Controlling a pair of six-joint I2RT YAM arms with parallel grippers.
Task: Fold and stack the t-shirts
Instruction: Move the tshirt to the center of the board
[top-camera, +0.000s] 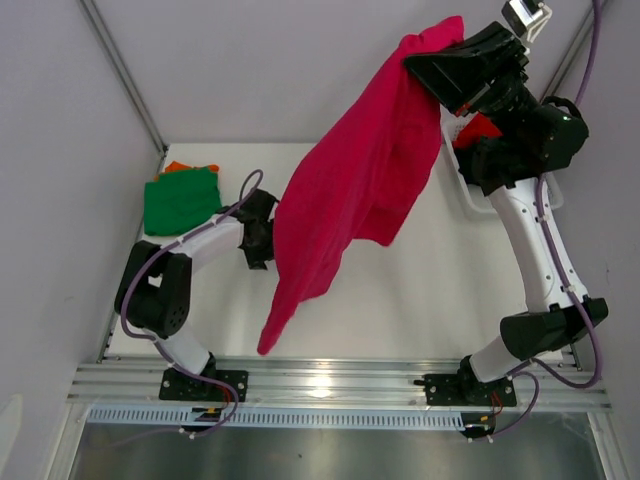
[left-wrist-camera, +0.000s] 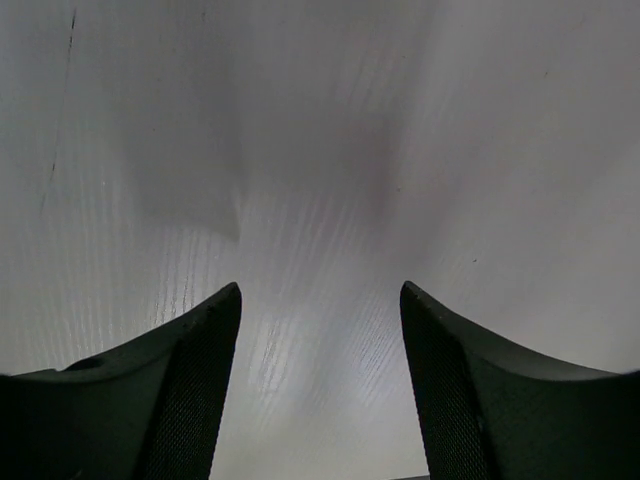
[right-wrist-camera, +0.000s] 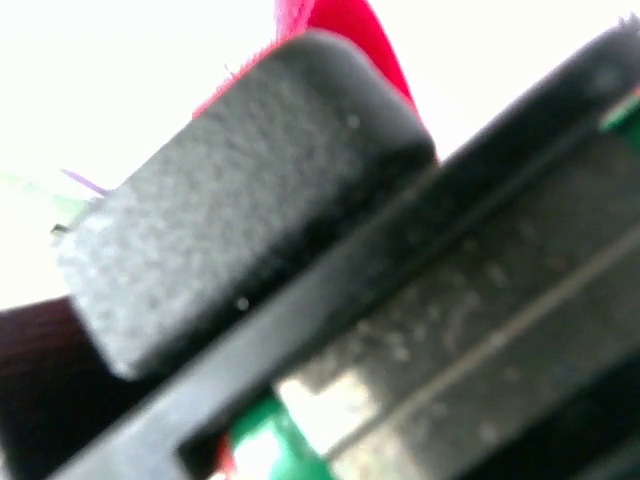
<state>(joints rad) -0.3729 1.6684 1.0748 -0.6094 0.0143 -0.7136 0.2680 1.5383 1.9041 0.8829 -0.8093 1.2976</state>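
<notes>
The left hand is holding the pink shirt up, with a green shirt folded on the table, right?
No, the right hand holds the pink shirt up, per the top view; the green shirt is folded on the table.

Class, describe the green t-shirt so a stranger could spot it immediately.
Start at the white table and go to its far left corner. There lies the green t-shirt, folded flat, an orange t-shirt peeking out behind it. It is the only green cloth.

Top view evenly bright; left wrist softly shadowed; right wrist blurred, overexposed.
</notes>
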